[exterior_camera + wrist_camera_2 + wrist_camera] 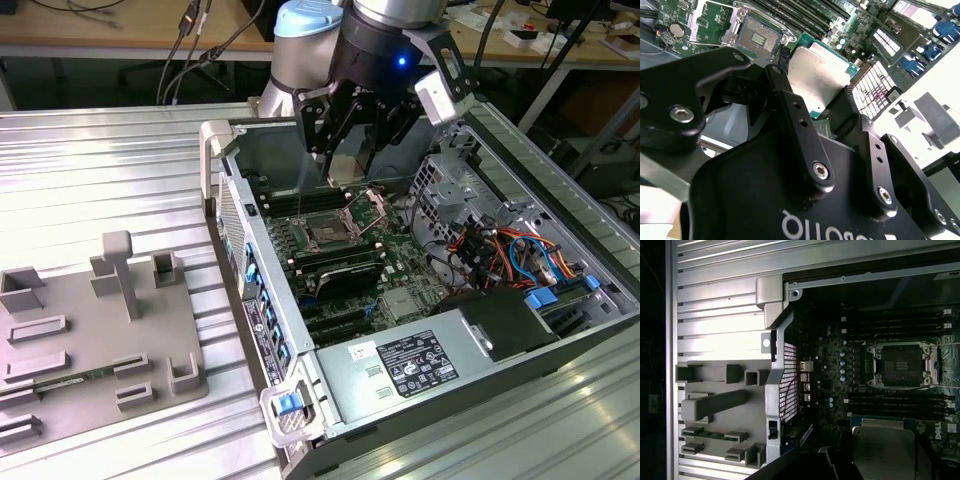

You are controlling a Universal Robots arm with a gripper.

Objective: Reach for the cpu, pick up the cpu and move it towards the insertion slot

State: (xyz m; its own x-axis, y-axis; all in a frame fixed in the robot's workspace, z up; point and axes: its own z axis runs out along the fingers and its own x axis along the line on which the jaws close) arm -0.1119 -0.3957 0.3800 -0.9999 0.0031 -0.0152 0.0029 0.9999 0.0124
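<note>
The gripper [827, 107] is hanging above the open computer case [262, 330], its jaws gripping the cpu [821, 75] by its edges, just beside the insertion slot [327, 234]. The case is sitting on a ribbed metal surface [90, 180]; desks [120, 30] are standing behind it.

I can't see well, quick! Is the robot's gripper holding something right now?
Gripper: shut on the flat square silvery-topped cpu, held above the motherboard.
</note>
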